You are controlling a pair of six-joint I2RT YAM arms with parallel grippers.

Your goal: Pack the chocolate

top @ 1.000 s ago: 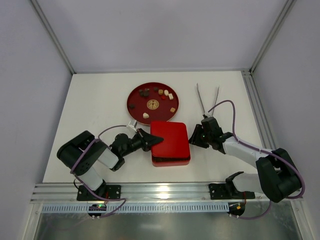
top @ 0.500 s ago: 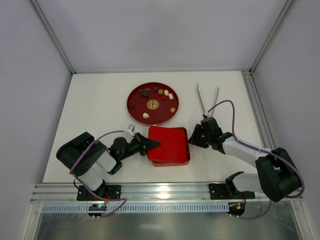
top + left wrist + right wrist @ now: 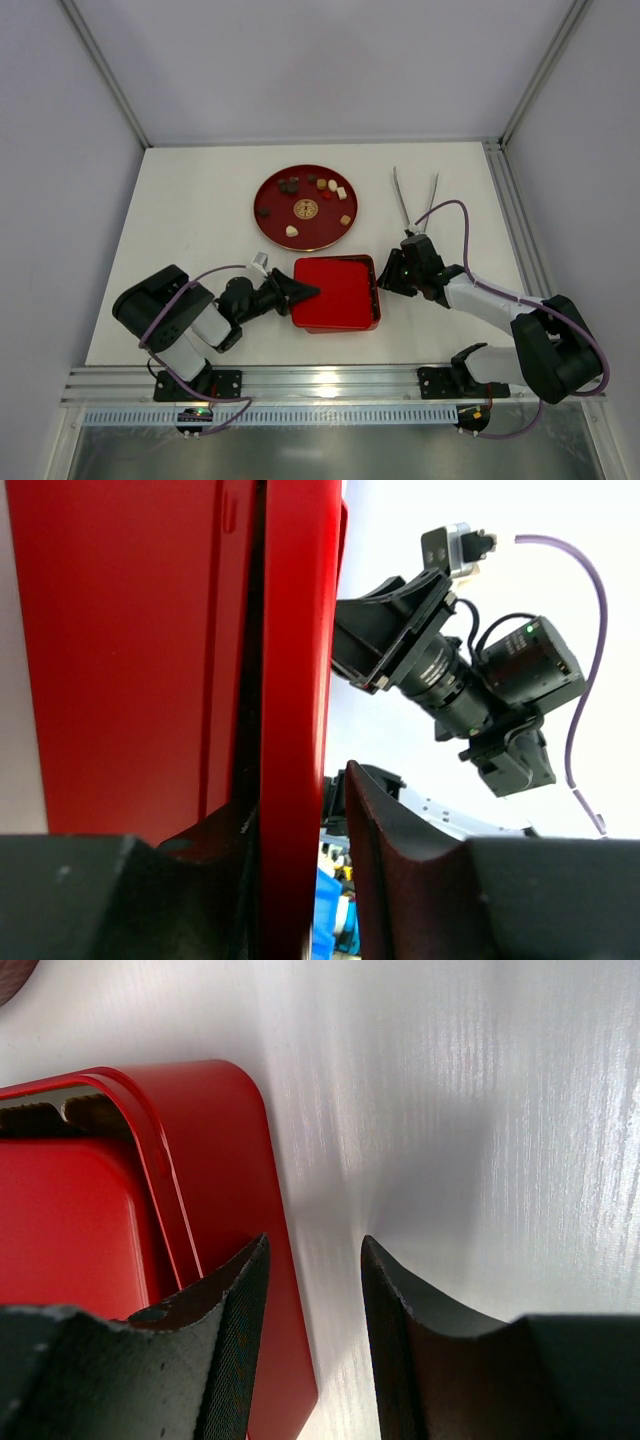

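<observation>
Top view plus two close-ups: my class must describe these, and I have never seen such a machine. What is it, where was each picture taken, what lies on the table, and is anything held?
Two robot arms are bolted at the table's near edge. The wide picture comes from a fixed camera above; each close-up from a camera on one wrist. On the table lie a plate of chocolates, tongs and a red box, its lid askew. The left gripper has the lid's edge between its jaws, with a gap on one side, so it looks loose. The right gripper stands open at the box's right side. Neither holds a chocolate.
</observation>
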